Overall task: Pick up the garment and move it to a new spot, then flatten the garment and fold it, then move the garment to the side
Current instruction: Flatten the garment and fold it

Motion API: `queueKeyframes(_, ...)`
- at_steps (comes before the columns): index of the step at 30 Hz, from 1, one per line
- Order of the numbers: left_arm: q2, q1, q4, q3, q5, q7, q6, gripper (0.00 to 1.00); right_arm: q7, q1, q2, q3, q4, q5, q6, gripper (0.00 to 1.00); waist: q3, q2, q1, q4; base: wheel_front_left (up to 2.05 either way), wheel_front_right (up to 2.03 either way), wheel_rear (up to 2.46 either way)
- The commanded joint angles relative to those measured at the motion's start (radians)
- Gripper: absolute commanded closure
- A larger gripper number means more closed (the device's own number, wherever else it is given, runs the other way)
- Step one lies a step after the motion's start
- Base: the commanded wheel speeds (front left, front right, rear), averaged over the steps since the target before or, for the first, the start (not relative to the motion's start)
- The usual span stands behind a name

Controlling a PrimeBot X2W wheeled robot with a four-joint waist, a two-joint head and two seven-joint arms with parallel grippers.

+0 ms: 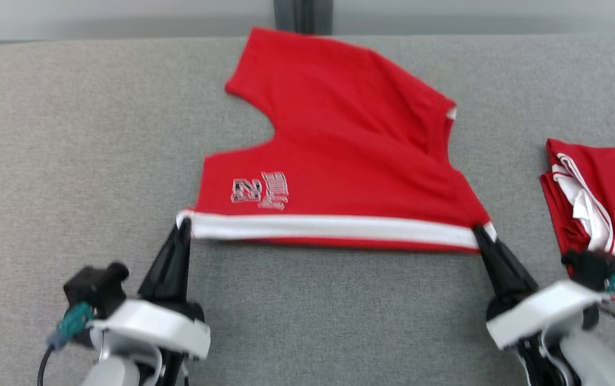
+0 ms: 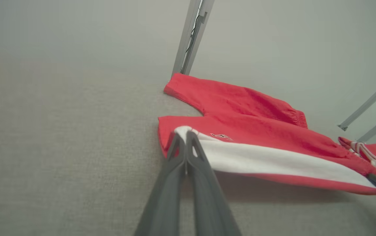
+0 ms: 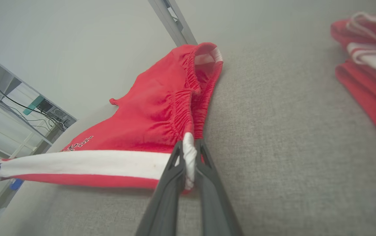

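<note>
The garment point(image 1: 334, 155) is a pair of red shorts with a white side stripe and a small printed logo, spread out on the grey table. Its striped edge faces me and is stretched taut just above the surface. My left gripper point(image 1: 183, 226) is shut on the stripe's left corner, where the garment point(image 2: 256, 144) is pinched between its dark fingers point(image 2: 181, 150). At the opposite end, my right gripper point(image 1: 480, 230) is shut on the right corner by the elastic waistband; white cloth of the garment point(image 3: 148, 131) bunches between its fingers point(image 3: 189, 157).
A second red and white garment point(image 1: 602, 198) lies folded at the table's right edge, close to my right arm. A dark post point(image 1: 302, 16) stands behind the table's far edge. Grey fabric tabletop point(image 1: 72, 134) stretches out to the left and front.
</note>
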Motion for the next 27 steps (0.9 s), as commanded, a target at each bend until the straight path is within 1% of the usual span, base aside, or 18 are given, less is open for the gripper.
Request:
queueKeyframes(1,0.009,0.032,-0.031,0.005,-0.008,0.012,0.015,1.00,-0.002,0.042,-0.003,-0.023,-0.011,-0.008,0.000,1.00,-0.023,0.0000,0.0000,0.011,0.00,0.00,0.00)
queueKeyframes(5,0.032,0.164,-0.165,-0.003,0.000,0.079,0.070,1.00,-0.002,0.181,0.010,-0.091,-0.073,-0.049,0.000,1.00,-0.055,0.0000,0.0000,0.024,0.00,0.00,0.00)
queueKeyframes(7,0.028,0.221,-0.232,-0.007,-0.004,0.110,0.095,1.00,-0.002,0.249,0.018,-0.117,-0.102,-0.071,0.000,1.00,-0.067,0.0000,0.0000,0.031,0.00,0.00,0.00)
queueKeyframes(9,0.038,0.271,-0.291,-0.010,-0.004,0.147,0.121,1.00,-0.002,0.305,0.029,-0.146,-0.134,-0.089,0.000,1.00,-0.071,0.0000,0.0000,0.035,0.00,0.00,0.00)
queueKeyframes(12,0.051,0.325,-0.369,-0.011,0.000,0.191,0.152,1.00,0.004,0.379,0.037,-0.184,-0.171,-0.112,0.000,1.00,-0.067,0.0000,0.0000,0.040,0.00,0.00,0.00)
queueKeyframes(14,0.062,0.361,-0.428,-0.010,0.004,0.226,0.176,1.00,0.031,0.438,0.059,-0.209,-0.213,-0.129,0.000,1.00,-0.065,0.0000,0.0000,0.038,0.00,0.00,0.00)
queueKeyframes(16,0.071,0.364,-0.461,-0.003,0.010,0.239,0.186,1.00,0.046,0.456,0.073,-0.233,-0.241,-0.136,0.000,1.00,-0.061,0.0000,0.0000,0.033,0.00,0.00,0.00)
queueKeyframes(18,0.087,0.339,-0.476,0.002,0.021,0.250,0.187,1.00,0.062,0.460,0.087,-0.247,-0.268,-0.148,0.000,1.00,-0.058,0.0000,0.0000,0.024,0.00,0.00,0.00)
queueKeyframes(19,0.102,0.297,-0.479,0.003,0.031,0.262,0.176,1.00,0.084,0.454,0.107,-0.257,-0.290,-0.143,0.000,1.00,-0.053,0.0000,0.0000,0.015,0.00,0.00,0.00)
queueKeyframes(21,0.121,0.249,-0.468,-0.002,0.041,0.281,0.160,1.00,0.100,0.432,0.123,-0.270,-0.313,-0.140,0.000,1.00,-0.046,0.0000,0.0000,0.006,0.00,0.00,0.00)
queueKeyframes(24,0.140,0.132,-0.432,-0.016,0.053,0.309,0.126,1.00,0.118,0.400,0.139,-0.275,-0.327,-0.149,0.000,1.00,-0.030,0.0000,0.0000,-0.005,0.00,0.00,0.00)
queueKeyframes(27,0.153,0.004,-0.361,-0.034,0.054,0.342,0.081,1.00,0.127,0.353,0.155,-0.279,-0.335,-0.155,0.000,1.00,-0.010,0.0000,0.0000,-0.022,0.00,0.00,0.00)
